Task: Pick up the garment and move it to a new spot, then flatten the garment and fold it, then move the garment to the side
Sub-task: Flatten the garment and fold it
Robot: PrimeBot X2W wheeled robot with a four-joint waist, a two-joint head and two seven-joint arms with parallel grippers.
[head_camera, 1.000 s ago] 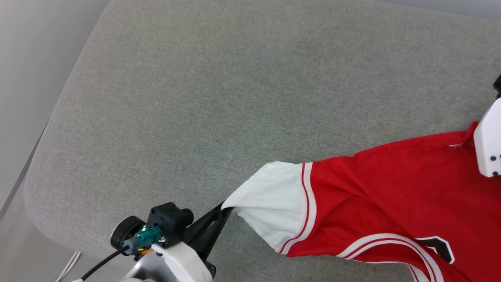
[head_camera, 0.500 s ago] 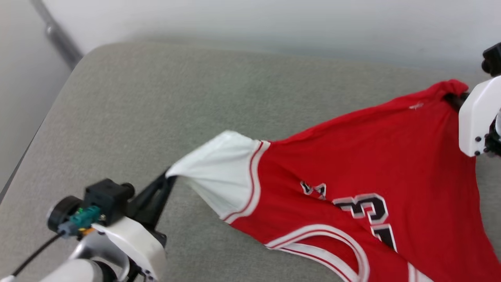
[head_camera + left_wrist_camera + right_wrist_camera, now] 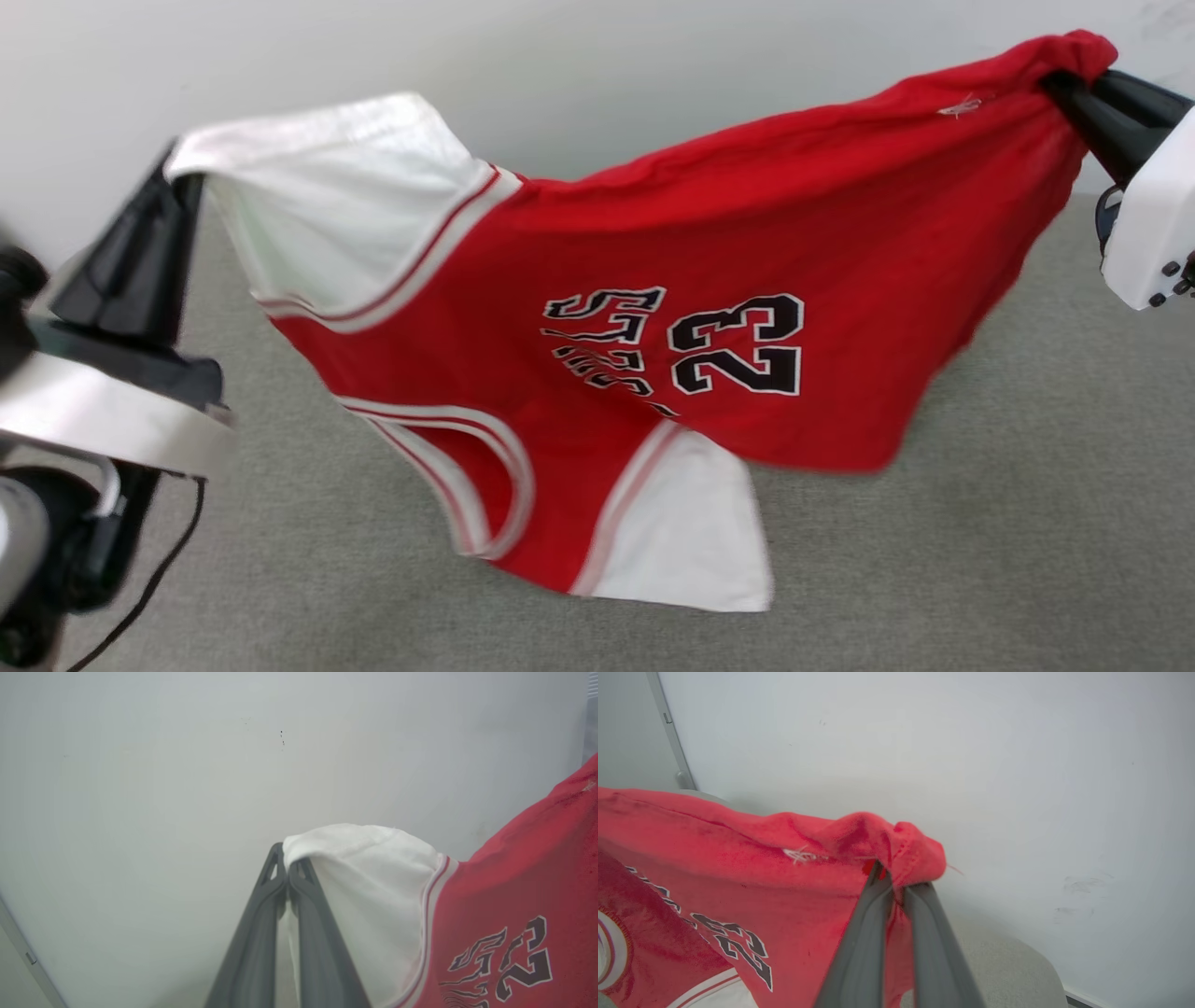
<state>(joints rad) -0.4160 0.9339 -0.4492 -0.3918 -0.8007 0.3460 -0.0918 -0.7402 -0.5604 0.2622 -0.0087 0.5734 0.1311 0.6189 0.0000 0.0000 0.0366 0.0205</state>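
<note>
Garment (image 3: 597, 233) aloft above grey padded surface (image 3: 980, 560), long axis strung left-right between arms. Left claw (image 3: 175, 177) clamped on white sleeve (image 3: 327, 196), right claw (image 3: 1055, 82) clamped on red corner. Lower edge dangling.

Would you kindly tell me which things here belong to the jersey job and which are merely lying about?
Job: jersey; left jaws, shut on its white sleeve; right jaws, shut on a red corner.
Merely there: grey cushion; wall; wall rail.
</note>
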